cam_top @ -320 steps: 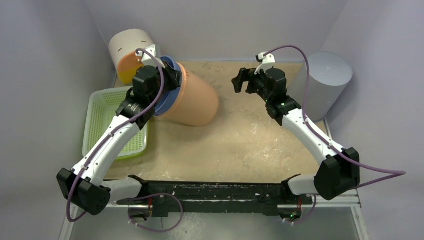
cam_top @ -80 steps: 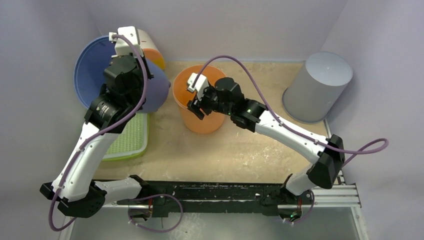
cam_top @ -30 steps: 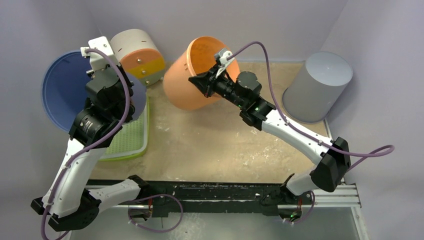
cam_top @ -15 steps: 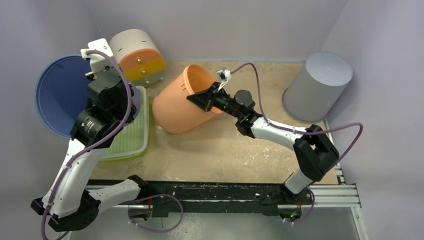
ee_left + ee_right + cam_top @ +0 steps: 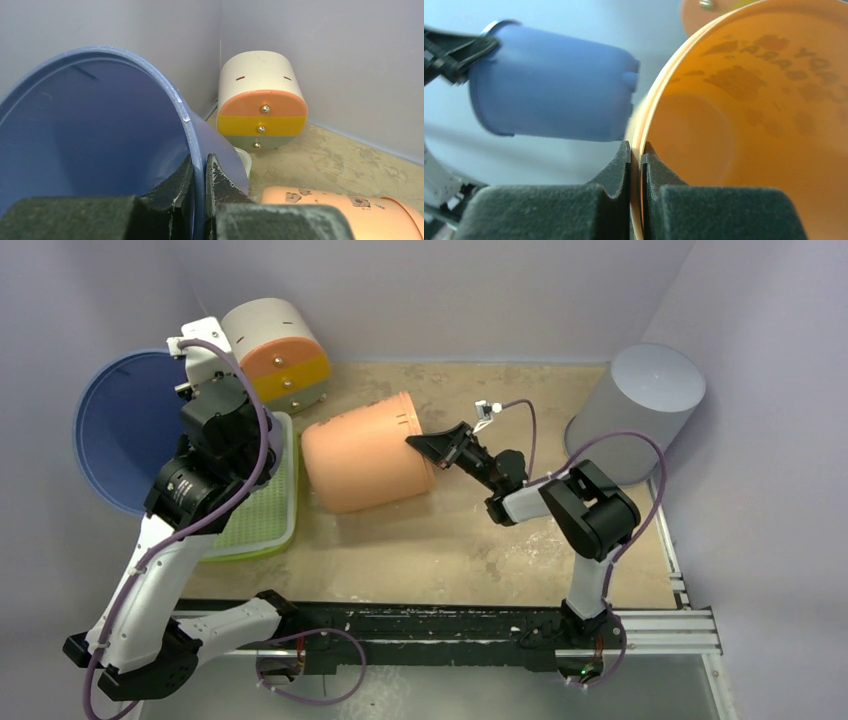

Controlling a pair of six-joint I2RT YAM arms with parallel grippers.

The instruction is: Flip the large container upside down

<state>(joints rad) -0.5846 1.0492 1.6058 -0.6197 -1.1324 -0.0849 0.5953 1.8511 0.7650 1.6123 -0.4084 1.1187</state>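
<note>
The large orange container [image 5: 365, 465] lies on its side across the table's middle, its mouth facing right and its bottom toward the green basket. My right gripper [image 5: 428, 446] is shut on its rim, one finger inside the mouth and one outside [image 5: 636, 150]. The orange inner wall [image 5: 749, 125] fills the right half of the right wrist view. My left gripper [image 5: 200, 165] is shut on the rim of a blue container [image 5: 120, 430], held raised at the far left with its mouth [image 5: 90, 130] facing the camera. That blue container [image 5: 554, 95] also shows in the right wrist view.
A green basket [image 5: 250, 515] sits at the left under my left arm. A cream drawer unit [image 5: 275, 350] with orange, yellow and green fronts stands at the back left. A grey upturned cylinder [image 5: 635, 410] stands at the back right. Walls close in on three sides.
The orange container has swung down from a raised tilt to lying on its side on the table, and the right arm has folded low. The left arm and the blue container have moved up and to the far left.
</note>
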